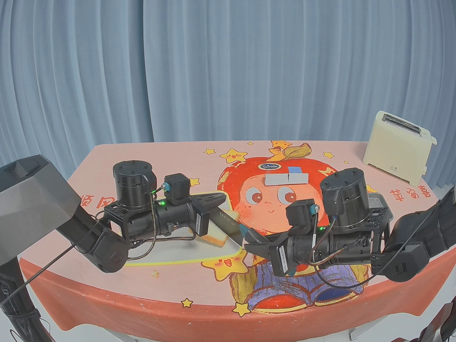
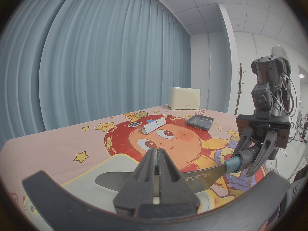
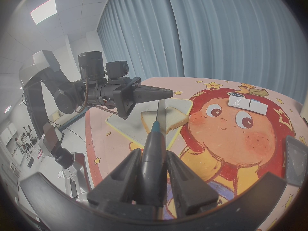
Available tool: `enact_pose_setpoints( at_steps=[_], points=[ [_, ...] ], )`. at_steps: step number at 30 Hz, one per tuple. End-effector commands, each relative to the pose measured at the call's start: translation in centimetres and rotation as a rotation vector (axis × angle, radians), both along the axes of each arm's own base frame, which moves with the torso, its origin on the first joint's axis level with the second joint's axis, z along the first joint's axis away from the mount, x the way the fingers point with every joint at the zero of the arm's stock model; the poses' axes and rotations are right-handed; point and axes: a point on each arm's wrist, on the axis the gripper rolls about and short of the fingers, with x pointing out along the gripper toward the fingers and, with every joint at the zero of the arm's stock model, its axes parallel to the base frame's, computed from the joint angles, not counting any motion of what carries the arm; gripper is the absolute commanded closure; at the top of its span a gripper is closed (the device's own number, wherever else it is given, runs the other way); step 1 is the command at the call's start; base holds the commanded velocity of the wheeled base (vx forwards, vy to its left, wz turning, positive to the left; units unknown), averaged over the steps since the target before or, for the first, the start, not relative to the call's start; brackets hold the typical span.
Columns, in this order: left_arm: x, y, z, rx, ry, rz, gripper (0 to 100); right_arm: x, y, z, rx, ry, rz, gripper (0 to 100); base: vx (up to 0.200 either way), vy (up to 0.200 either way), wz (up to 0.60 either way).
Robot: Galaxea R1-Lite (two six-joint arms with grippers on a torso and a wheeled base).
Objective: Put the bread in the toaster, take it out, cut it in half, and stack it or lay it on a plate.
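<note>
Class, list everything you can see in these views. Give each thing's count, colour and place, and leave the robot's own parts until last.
bread: one slice, pale tan, on the cutting board
cutting board: one, white with a yellow rim, near left part of the table
knife: one, steel blade, dark and teal handle, blade over the bread
toaster: one, cream, far right corner of the table
tray: one, dark grey, right side of the table
cards: two, pale grey, with a small blue piece, mid-table
table: one, pink cloth with a cartoon print
curtain: blue-grey, behind the table
left end effector: black, shut, just above the bread
right end effector: black, shut on the knife's handle
</note>
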Motion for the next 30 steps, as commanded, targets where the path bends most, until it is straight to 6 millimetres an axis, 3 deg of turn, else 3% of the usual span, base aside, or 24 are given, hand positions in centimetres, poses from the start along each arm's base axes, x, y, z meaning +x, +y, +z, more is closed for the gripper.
enact_pose_setpoints(
  at_steps=[1, 19, 30],
  points=[
    [0.0, 0.1, -0.5, 0.008, 0.017, 0.002, 100, 0.0, 0.0, 0.1, 0.004, -0.005, 0.002, 100, 0.0, 0.0, 0.0],
    [0.5, 0.1, 0.3, -0.006, -0.008, 0.009, 100, 0.0, 0.1, -0.4, -0.008, 0.007, 0.004, 100, 0.0, 0.0, 0.0],
    [0.5, 0.3, -0.7, 0.009, 0.018, 0.011, 100, 0.0, 0.2, 0.1, 0.006, -0.007, 0.003, 100, 0.0, 0.0, 0.0]
  ],
)
